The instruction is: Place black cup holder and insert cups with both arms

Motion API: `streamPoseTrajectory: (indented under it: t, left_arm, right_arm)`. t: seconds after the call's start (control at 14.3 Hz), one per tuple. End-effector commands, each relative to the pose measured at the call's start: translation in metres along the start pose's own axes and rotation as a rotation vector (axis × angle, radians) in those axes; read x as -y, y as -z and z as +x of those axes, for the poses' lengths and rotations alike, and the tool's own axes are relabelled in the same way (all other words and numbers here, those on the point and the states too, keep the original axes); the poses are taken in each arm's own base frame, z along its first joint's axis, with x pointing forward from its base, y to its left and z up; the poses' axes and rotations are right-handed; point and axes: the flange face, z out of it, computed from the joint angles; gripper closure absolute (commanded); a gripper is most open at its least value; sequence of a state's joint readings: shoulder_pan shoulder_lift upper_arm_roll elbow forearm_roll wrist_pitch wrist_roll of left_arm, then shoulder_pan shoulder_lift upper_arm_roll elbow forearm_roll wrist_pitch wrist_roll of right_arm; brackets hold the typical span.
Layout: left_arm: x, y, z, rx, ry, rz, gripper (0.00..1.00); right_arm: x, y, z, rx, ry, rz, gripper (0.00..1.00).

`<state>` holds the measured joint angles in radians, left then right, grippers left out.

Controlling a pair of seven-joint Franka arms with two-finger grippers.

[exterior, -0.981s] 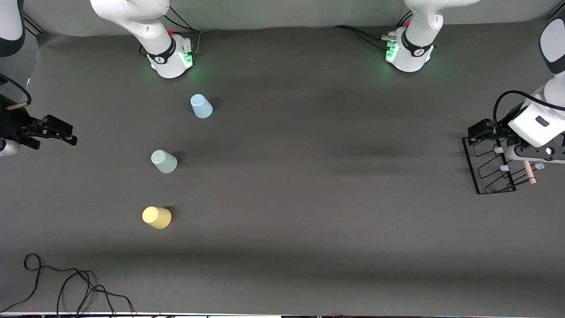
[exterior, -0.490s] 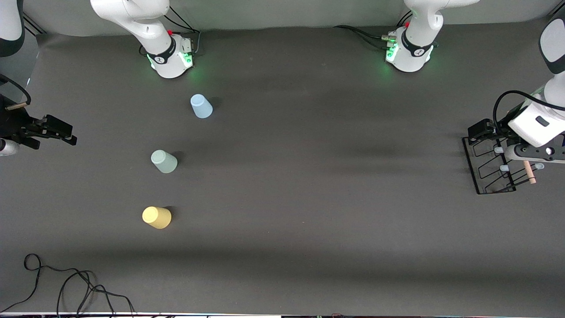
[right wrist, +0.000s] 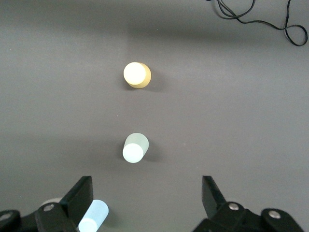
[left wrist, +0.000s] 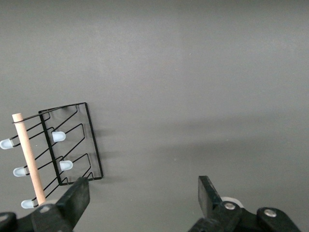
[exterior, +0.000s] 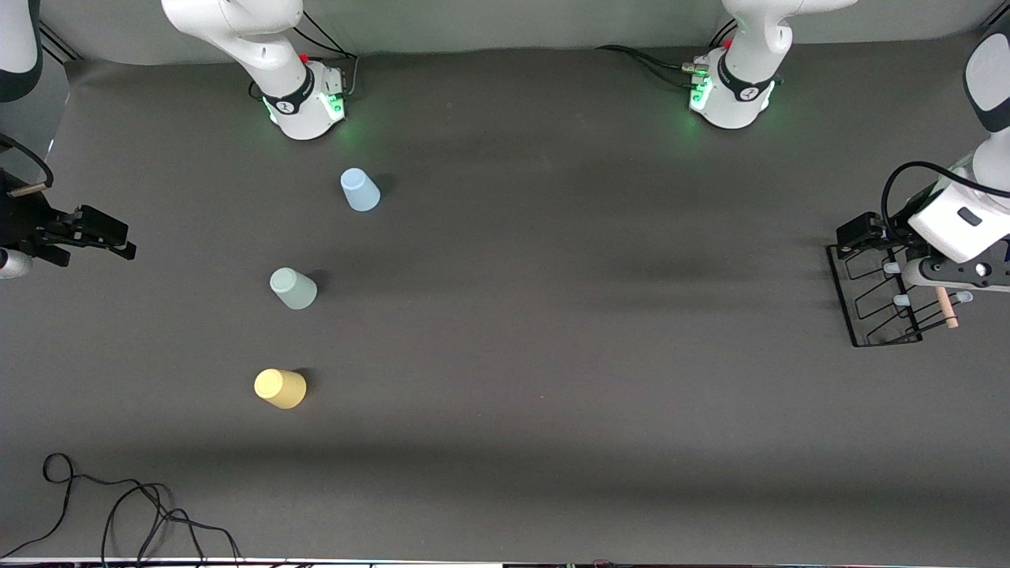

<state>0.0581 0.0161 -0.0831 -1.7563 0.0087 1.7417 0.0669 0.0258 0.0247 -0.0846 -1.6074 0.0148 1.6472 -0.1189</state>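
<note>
The black cup holder [exterior: 880, 304], a wire rack with a wooden rod handle [exterior: 944, 306], stands at the left arm's end of the table; it also shows in the left wrist view [left wrist: 72, 145]. My left gripper [exterior: 858, 233] is open and empty, up in the air over the table beside the rack [left wrist: 140, 198]. Three cups stand narrow end up toward the right arm's end: light blue [exterior: 360, 190], grey-green [exterior: 293, 288], yellow [exterior: 279, 388]. My right gripper [exterior: 106, 235] is open and empty, held high; its wrist view [right wrist: 147, 200] shows the blue [right wrist: 93, 216], grey-green [right wrist: 134, 148] and yellow [right wrist: 136, 75] cups below.
Loose black cables [exterior: 118, 505] lie at the table's front corner at the right arm's end, also in the right wrist view [right wrist: 260, 19]. The two arm bases [exterior: 304, 99] [exterior: 730, 95] stand at the back edge. Dark bare mat [exterior: 568, 315] lies between the cups and the rack.
</note>
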Motion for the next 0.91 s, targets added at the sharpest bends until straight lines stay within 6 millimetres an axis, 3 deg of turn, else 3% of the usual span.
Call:
streamPoseTrajectory:
  t: [0.0,0.42,0.63,0.84]
  left_arm:
    - [0.001,0.002,-0.003,0.000,-0.012,-0.002,0.00]
    - [0.003,0.002,-0.003,0.003,-0.012,-0.002,0.01]
    - [0.040,0.001,-0.008,0.022,-0.009,-0.004,0.01]
    - [0.105,-0.009,-0.019,0.036,-0.018,-0.013,0.01]
  right_arm:
    - [-0.001,0.004,-0.005,0.002,0.013,-0.006,0.00]
    - [-0.001,0.004,-0.005,0.002,0.013,-0.006,0.00]
    - [-0.001,0.005,-0.005,0.001,0.013,-0.006,0.00]
    - [-0.001,0.005,-0.005,0.001,0.013,-0.006,0.00]
